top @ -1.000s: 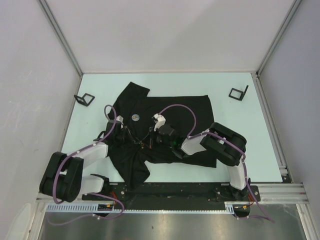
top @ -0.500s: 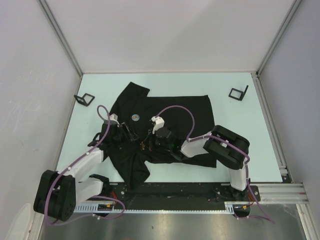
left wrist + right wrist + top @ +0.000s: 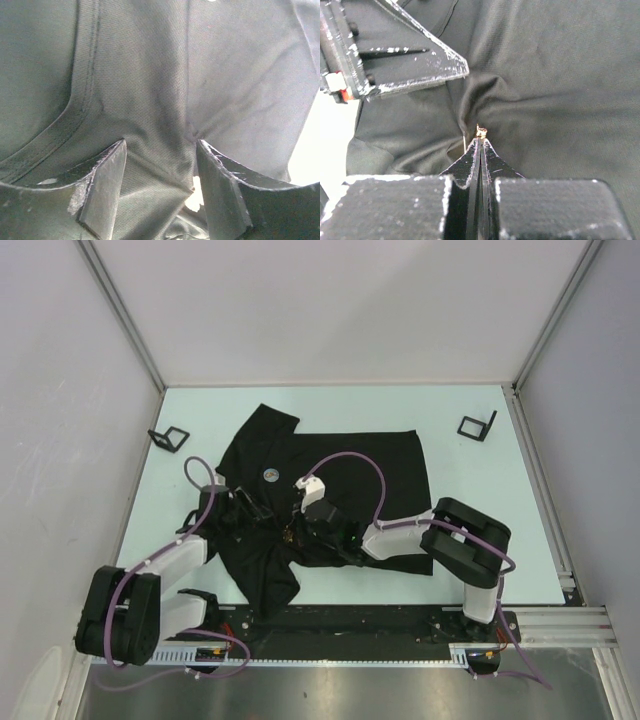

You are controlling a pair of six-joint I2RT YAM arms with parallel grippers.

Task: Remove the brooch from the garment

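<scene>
**Clerk:** Entry one, at the left?

**Keeper:** Left claw [image 3: 160, 150]. Fingers spread, with a ridge of cloth lying loose between them and nothing pinched. It sits low on the T-shirt [image 3: 350, 455], beside a stitched band.

**Clerk:** Entry two?

**Keeper:** T-shirt. Black, short-sleeved, rumpled on the pale tabletop [image 3: 480, 540], and bunched where the two claws meet.

**Clerk:** Entry three, at the right?

**Keeper:** Right claw [image 3: 481, 142]. Fingers pressed together, with a small gold-coloured piece nipped at their very tips. I take that piece for the brooch [image 3: 481, 131]. A thin pin shows just to its left.

**Clerk:** Location of the brooch?

**Keeper:** Near the lower middle of the shirt, at the tip of the right claw and close to the right of the left claw. The cloth puckers up toward it.

**Clerk:** State of the work?

**Keeper:** Done: the brooch is gripped. Not confirmed: separation. The pucker suggests the pin may be caught in the fabric, though I cannot tell whether it is. Outstanding, by my reckoning: draw the pin clear of the cloth and carry the brooch off the shirt.
</scene>
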